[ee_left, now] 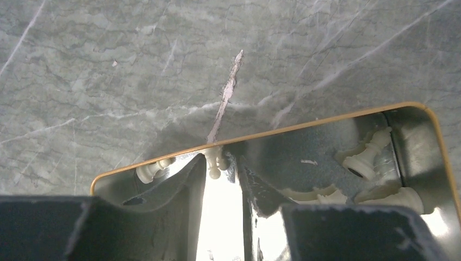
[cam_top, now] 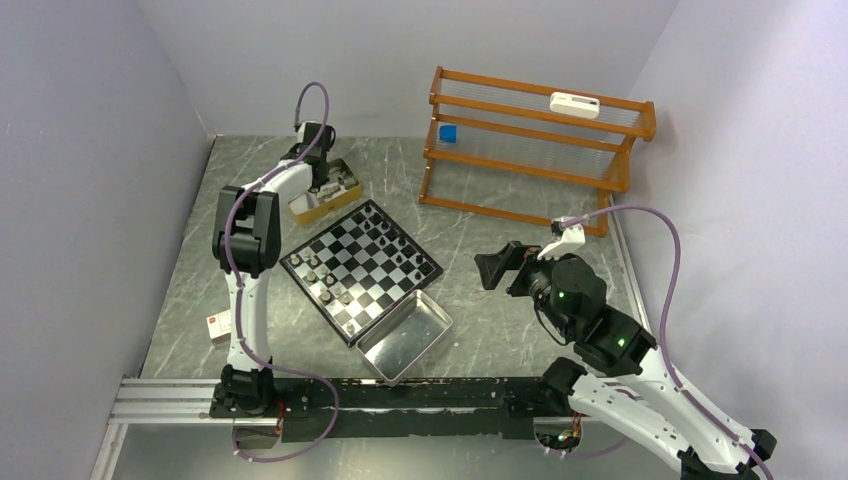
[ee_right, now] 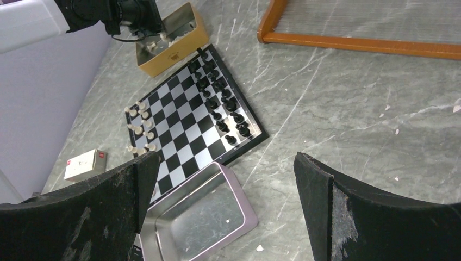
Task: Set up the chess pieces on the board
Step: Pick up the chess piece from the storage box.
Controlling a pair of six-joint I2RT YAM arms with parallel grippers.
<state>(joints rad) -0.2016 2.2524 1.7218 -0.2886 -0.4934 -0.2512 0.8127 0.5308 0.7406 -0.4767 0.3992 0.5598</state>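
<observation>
Black side: black chess pieces stand in two close rows along the right edge of the board, so this half looks finished or nearly so.
White side: only a scatter of cream pieces stands along the board's left edge, with gaps between them. This half looks partly filled.
Left to do: several cream pieces lie on their sides in the gold box, just beyond the board's upper corner. By my judgement the remaining work is moving these across.
Left gripper: down inside the gold box in the upper left of the overhead view. Its jaws are narrow and appear to be still closing on one cream piece at the tips.
Right gripper: spread wide and empty, hanging above the table to the right of the board.
Metal tray: open, touching or just beside the board's lower corner. No pieces are visible in it.
Surface: a grey marbled table, scuffed with pale streaks.
Room: plain pale walls on three sides, a wooden rack at upper right and a small carton at lower left.
</observation>
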